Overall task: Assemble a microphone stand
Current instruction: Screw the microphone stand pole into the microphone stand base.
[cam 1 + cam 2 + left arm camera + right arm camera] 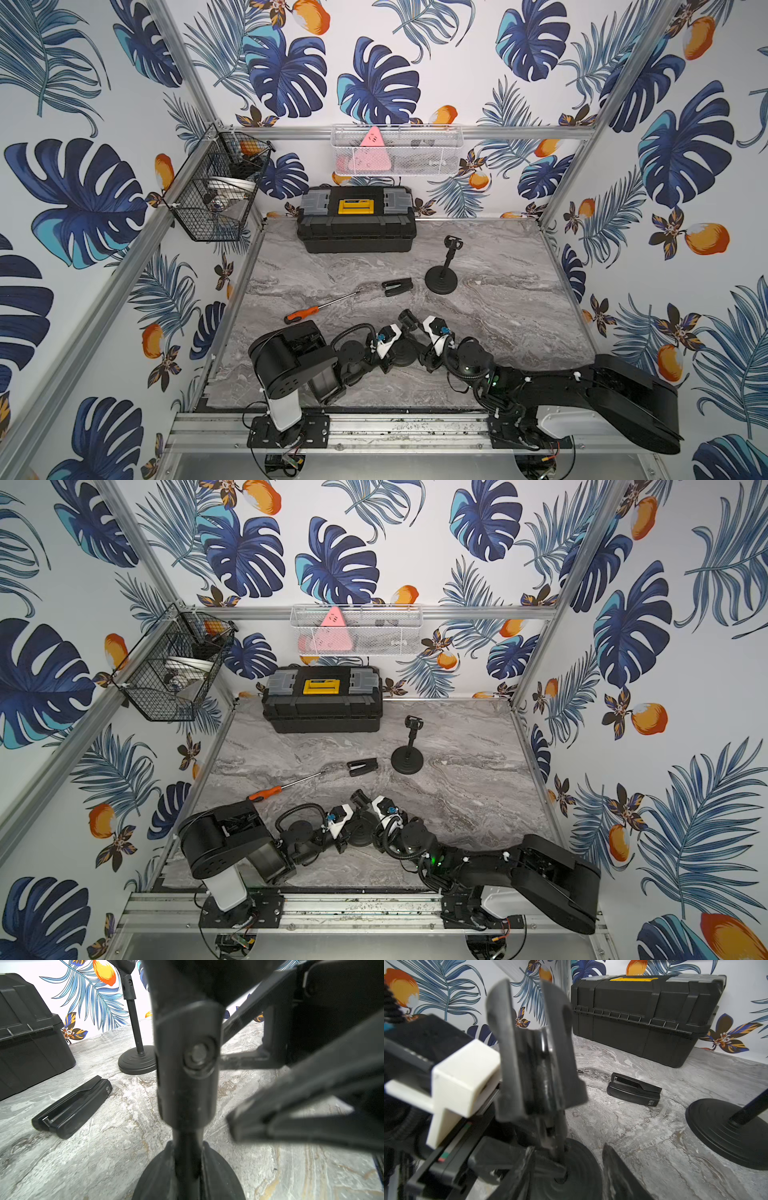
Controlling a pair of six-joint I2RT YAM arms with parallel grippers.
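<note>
Mic clip (pixel 533 1064) above round base (pixel 579 1169), toolbox (pixel 643 1018) behind

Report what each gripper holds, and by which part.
The left gripper holds the near microphone stand by its pole, just under the clip joint. The right gripper is open and holds nothing.

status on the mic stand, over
Left gripper shut on black microphone stand, high on its pole. Right gripper open, either side of that pole. Black stapler and orange-handled screwdriver lie apart, further back.
</note>
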